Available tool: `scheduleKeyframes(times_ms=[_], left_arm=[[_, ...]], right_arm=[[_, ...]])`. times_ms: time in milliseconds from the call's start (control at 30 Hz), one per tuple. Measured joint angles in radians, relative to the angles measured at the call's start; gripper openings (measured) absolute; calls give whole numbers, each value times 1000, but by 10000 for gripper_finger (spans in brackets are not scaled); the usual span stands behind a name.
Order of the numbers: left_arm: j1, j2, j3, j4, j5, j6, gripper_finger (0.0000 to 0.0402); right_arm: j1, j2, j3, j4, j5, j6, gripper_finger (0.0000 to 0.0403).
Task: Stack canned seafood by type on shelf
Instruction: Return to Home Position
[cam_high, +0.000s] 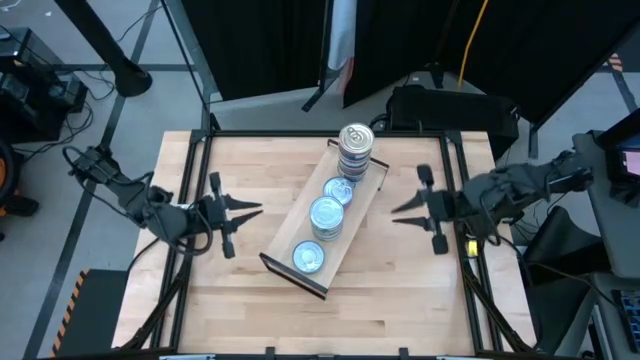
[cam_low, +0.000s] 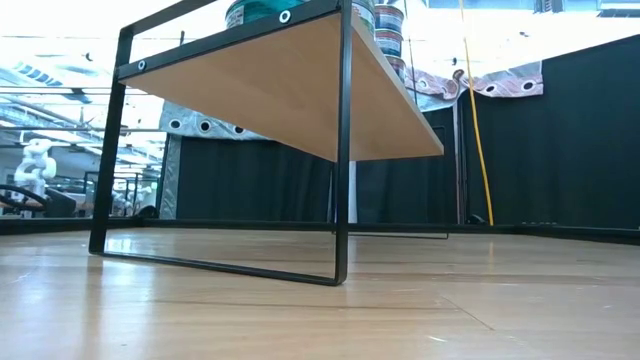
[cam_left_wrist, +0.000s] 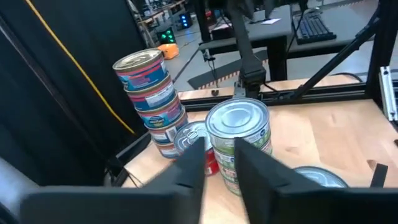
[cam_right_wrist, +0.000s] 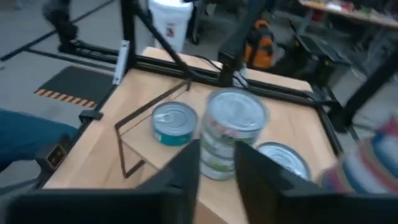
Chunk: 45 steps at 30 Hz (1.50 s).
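Note:
The shelf lies slantwise mid-table, a light board on a black frame. On it stand the tins of canned seafood. A tall stack stands at the far end, then a low tin, a short stack and a single tin. My left gripper hovers left of the shelf and points at it. My right gripper hovers to the right and faces it. Both are open by a narrow gap with nothing between the fingers. Their wrist views look at the silver-topped stack.
Bare tabletop lies on both sides of the shelf and in front of it. A black frame rail runs along the table's far edge. Dark curtains and a yellow cable are behind it.

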Motion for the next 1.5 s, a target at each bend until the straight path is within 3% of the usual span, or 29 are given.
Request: scheduleKeyframes(times_ms=[100,167,433,667,800,1200,1500], left_arm=[[33,-9,-30,28,31,2,23],[53,-14,-73,67,46,1,9],[174,-67,-295,285,167,1,4],[249,-176,-459,462,401,91,4],[263,-241,-548,558,452,132,4],[307,-487,-779,636,476,127,4],[379,-652,-888,634,584,122,3]], right_arm=[[24,-63,-166,148,-8,-40,34],[32,-112,-281,244,-15,-56,10],[5,-327,-676,635,-114,-72,2],[-18,-448,-888,810,-111,-21,1],[-18,-468,-997,914,-111,13,1],[-18,-476,-1064,962,-87,47,0],[-18,-476,-1075,959,-142,95,0]])
